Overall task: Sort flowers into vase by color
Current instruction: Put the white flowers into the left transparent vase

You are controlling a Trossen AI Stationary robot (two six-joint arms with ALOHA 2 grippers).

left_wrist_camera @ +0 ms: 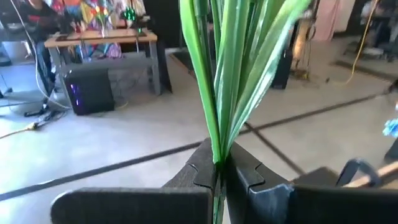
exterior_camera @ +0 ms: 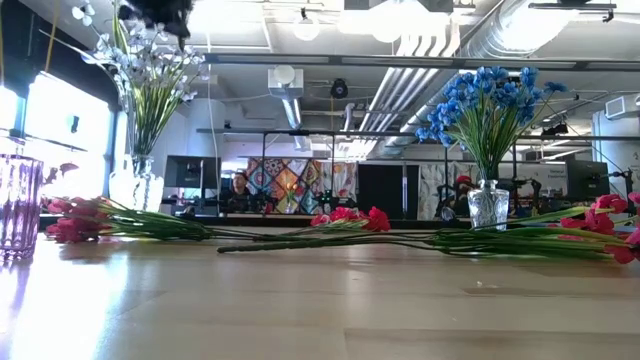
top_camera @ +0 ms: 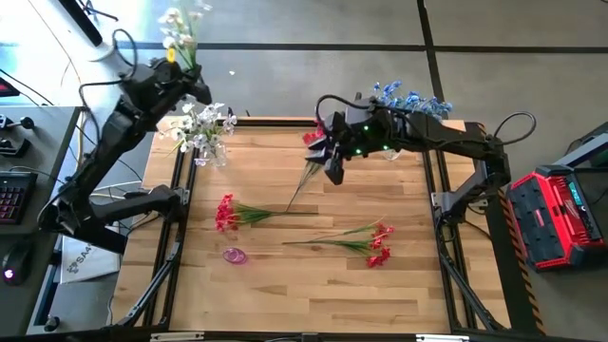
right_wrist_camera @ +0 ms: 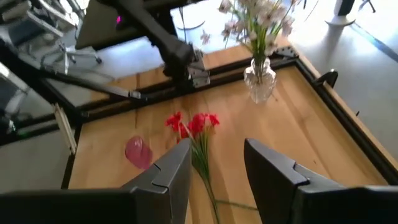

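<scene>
High view showed the left claw [top_camera: 183,68] raised beyond the table's [top_camera: 304,285] far left corner, clamped on green stems of a white sprig [top_camera: 176,27], with the white-flower vase [top_camera: 211,142] just below it. Lowering those stems into that vase seemed the step in hand. The right claw [top_camera: 330,157] hung open above a red sprig [top_camera: 309,171] (possibly not yet gripped). Two more red sprigs [top_camera: 228,214] lay nearer the front, beside a pink vase [top_camera: 235,255]; blue flowers [top_camera: 408,100] stood behind the right arm.
</scene>
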